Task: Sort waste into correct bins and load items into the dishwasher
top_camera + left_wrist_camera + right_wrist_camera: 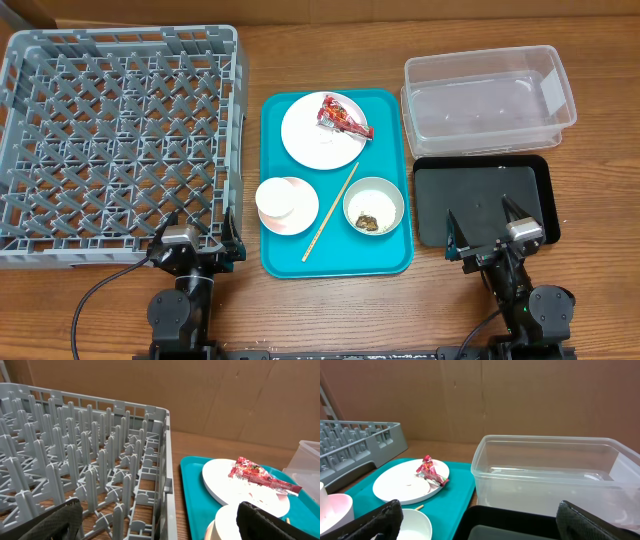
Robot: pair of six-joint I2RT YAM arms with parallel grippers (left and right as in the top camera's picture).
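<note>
Shows, from overhead, a wooden table [330,310] with everything laid out in a row.

At 9 to 10 o'clock: grey rack [120,140], holding nothing, grid floor bare.

At 7 o'clock, at the rack's near right corner: left gripper [200,228], jaws spread wide, gripping nothing, fingertips over the rack's edge.

At centre: teal tray [392,262], just beside the rack.

On the teal tray, at its 12 o'clock: white plate [310,138], with a crumpled red-and-white wrapper [342,118] lying on its upper right part.

At the tray's 8 o'clock: small dish [300,222] with a white cup [280,196] stacked on it.

Down the tray's middle: chopstick [330,212], lying flat on a slant from 1 o'clock to 7 o'clock, between dish and bowl, apart from both.

At the tray's 4 o'clock: white bowl [388,196], upright, with a brown food lump [368,222] and pale grains inside.

At 2 o'clock on the table: clear tub [488,100], holding nothing.

At 4 o'clock, just below the tub and touching or nearly touching it: flat black tray [485,185].

At 5 o'clock, above the black tray's near edge: right gripper [480,215], jaws spread wide, gripping nothing.
</note>
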